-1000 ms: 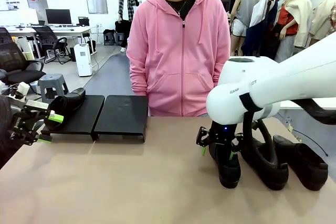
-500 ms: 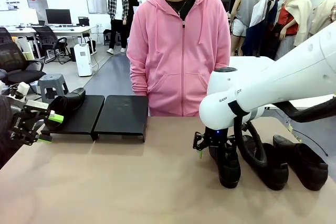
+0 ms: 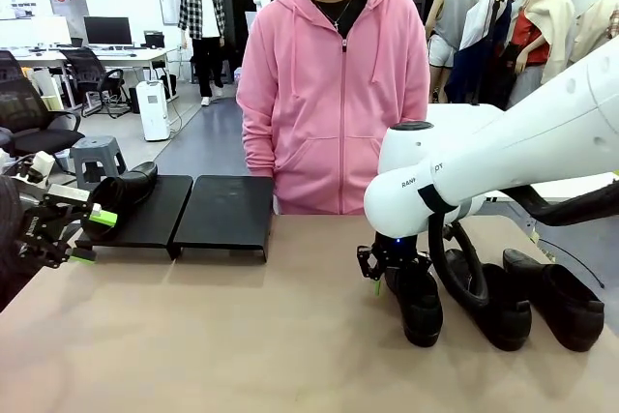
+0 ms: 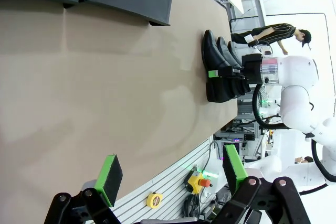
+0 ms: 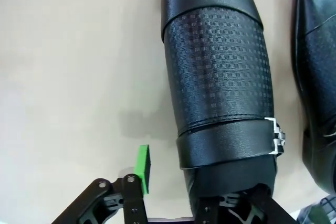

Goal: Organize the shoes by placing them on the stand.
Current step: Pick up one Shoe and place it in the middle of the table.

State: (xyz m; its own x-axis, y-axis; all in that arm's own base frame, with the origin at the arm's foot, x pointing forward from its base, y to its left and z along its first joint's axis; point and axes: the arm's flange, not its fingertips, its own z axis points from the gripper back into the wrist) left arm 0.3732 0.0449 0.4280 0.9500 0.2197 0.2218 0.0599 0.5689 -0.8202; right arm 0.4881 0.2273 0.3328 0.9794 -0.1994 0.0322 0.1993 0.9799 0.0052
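Three glossy black shoes stand in a row at the table's right: (image 3: 418, 305), (image 3: 495, 307), (image 3: 563, 305). My right gripper (image 3: 395, 266) is down over the heel end of the leftmost one (image 5: 218, 77), open. One green pad (image 5: 142, 169) stands clear of the shoe's side, and the other finger is down inside the shoe's opening. A fourth shoe (image 3: 126, 189) lies on the left panel (image 3: 155, 220) of the black stand; the right panel (image 3: 227, 212) is bare. At the table's left edge my left gripper (image 3: 70, 234) (image 4: 173, 174) hangs open and holds nothing.
A person in a pink hoodie (image 3: 334, 94) stands at the far side behind the stand, arms hanging at the sides. The neighbouring shoe (image 5: 315, 77) sits close to the one under my right gripper. Bare brown tabletop (image 3: 242, 326) stretches between the stand and the shoes.
My right arm has shifted slightly left and settled lower over the leftmost shoe's heel. The left arm and the shoes have not moved.
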